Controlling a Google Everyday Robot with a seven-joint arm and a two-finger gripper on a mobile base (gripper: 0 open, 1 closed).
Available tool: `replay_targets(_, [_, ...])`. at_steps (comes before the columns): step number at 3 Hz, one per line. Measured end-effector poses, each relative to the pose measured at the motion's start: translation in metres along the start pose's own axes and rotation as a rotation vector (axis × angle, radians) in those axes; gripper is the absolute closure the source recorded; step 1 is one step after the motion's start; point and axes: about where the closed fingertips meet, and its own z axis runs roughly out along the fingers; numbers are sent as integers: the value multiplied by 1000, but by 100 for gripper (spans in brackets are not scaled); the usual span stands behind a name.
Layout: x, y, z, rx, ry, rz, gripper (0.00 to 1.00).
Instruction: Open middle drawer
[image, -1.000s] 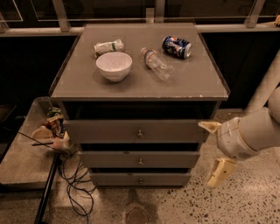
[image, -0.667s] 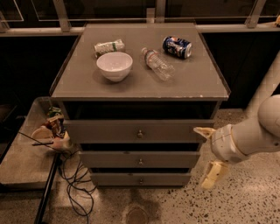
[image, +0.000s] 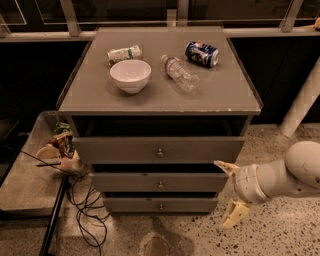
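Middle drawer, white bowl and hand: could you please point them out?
middle drawer (image: 160, 184), camera view, central knob.
white bowl (image: 130, 76), camera view, inside.
hand (image: 222, 194), camera view, midway between fingertips, right of middle drawer.

1. Looks like a robot test lab: speckled floor (image: 285, 235) with a loose cable (image: 82, 210) on it.
2. Grey drawer cabinet (image: 120, 149); bowl (image: 130, 75), can (image: 202, 53) and bottle (image: 179, 73) on its surface (image: 220, 92).
3. Robot hand (image: 223, 194) sits low, right of the cabinet, fingers spread.

Left of the smooth cream plastic gripper (image: 230, 191), the middle drawer (image: 125, 182) looked matt grey, its small knob (image: 160, 185) shiny metal.
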Motion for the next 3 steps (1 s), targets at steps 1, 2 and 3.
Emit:
replay_targets(1, [15,10,25,16,-18,-29,0])
replay_targets(2, [39,7,55,59,-17,-29,0])
replay_targets(3, [65,-12,82,72,-27,9,0])
